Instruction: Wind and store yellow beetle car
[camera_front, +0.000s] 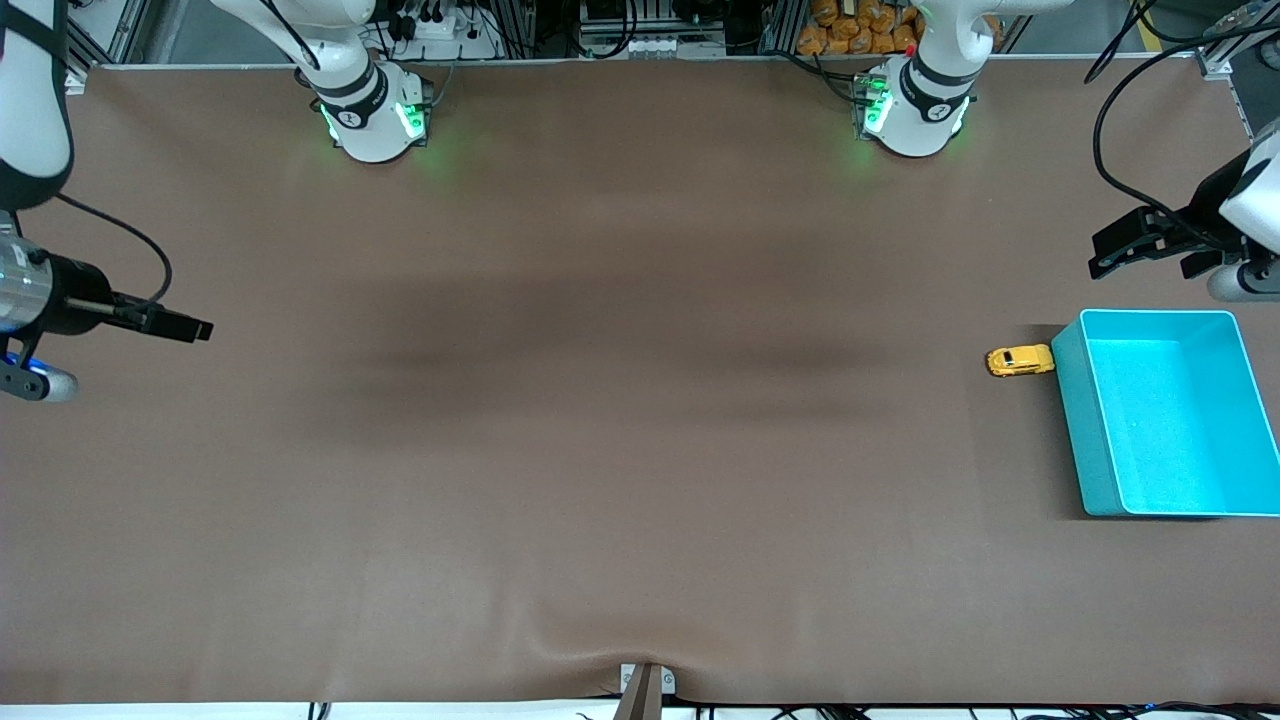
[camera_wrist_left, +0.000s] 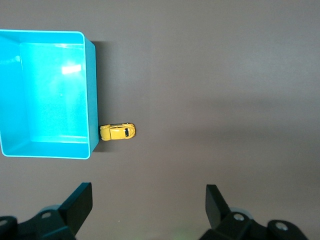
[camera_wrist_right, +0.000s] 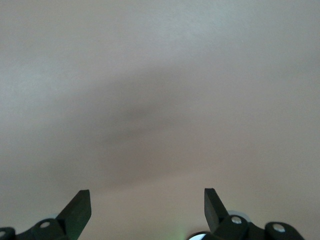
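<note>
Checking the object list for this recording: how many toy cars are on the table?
1. The yellow beetle car sits on the table beside the turquoise bin, at the left arm's end. None shows inside the bin.

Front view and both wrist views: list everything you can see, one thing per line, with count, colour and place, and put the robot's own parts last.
toy car: one, yellow with dark windows, on the table at the left arm's end, right beside the bin's wall on the side toward the right arm's end.
bin: one, turquoise, open-topped with nothing in it, on the table at the left arm's end.
table: one, brown surface, under everything.
left gripper: one, black fingers open, holding nothing, up in the air over the table's left-arm end, just past the bin toward the bases.
right gripper: one, black fingers open, holding nothing, waiting over bare table at the right arm's end.
</note>
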